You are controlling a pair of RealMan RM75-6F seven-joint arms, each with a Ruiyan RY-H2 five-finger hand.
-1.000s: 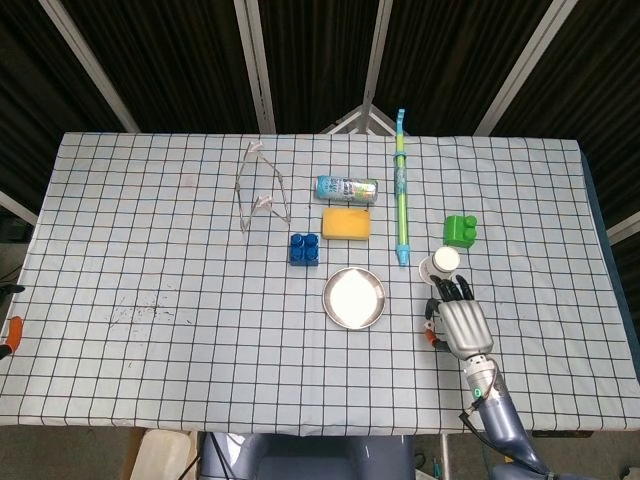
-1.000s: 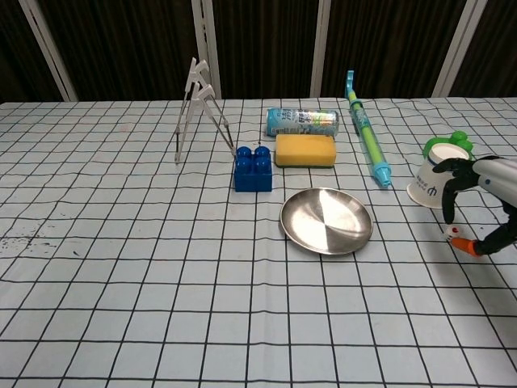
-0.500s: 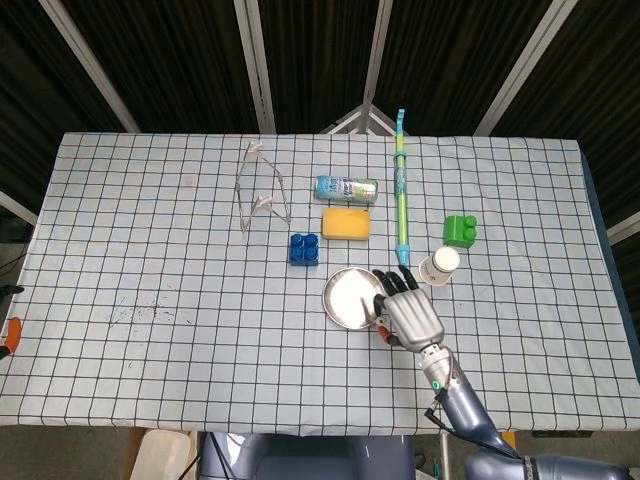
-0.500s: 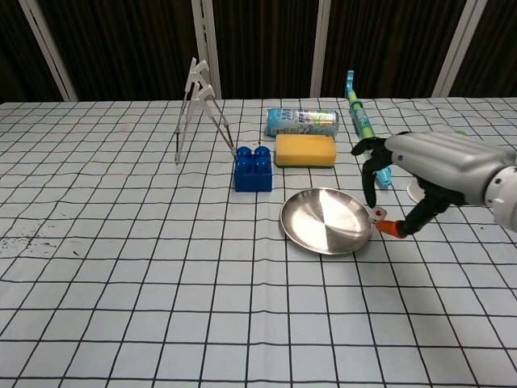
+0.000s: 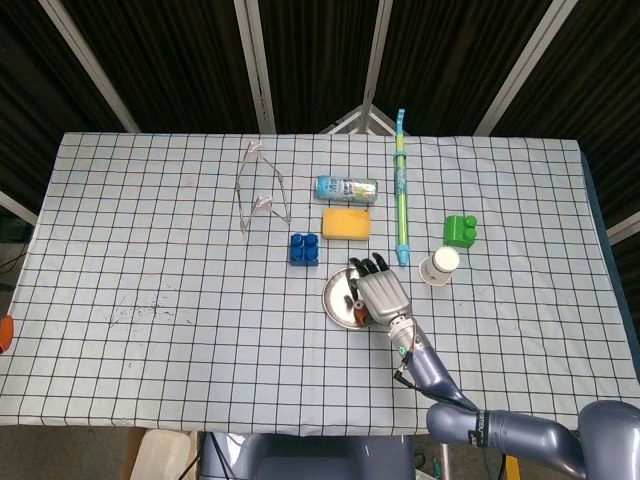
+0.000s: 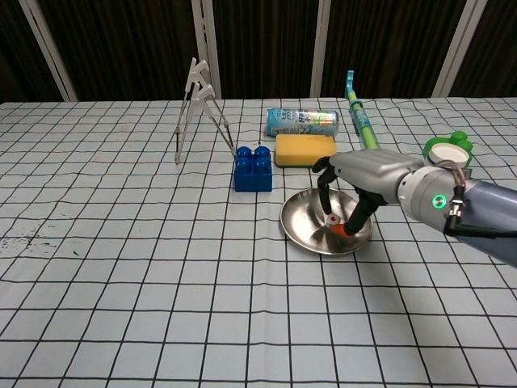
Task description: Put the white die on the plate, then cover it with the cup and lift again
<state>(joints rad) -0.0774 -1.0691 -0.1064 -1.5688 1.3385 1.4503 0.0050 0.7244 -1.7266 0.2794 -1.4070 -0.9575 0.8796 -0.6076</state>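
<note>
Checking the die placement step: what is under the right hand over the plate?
Under the right hand is the metal plate, with the white die pinched at its fingertips just above the dish. From the head view the die is still visible.

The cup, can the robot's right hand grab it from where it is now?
Probably yes. The cup stands just right of the plate, nothing between it and the right hand, but that hand pinches the white die, so it must let go first.

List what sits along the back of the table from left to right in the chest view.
Clear plastic stand → blue toy brick → yellow sponge → green and blue water squirter → white paper cup.
</note>
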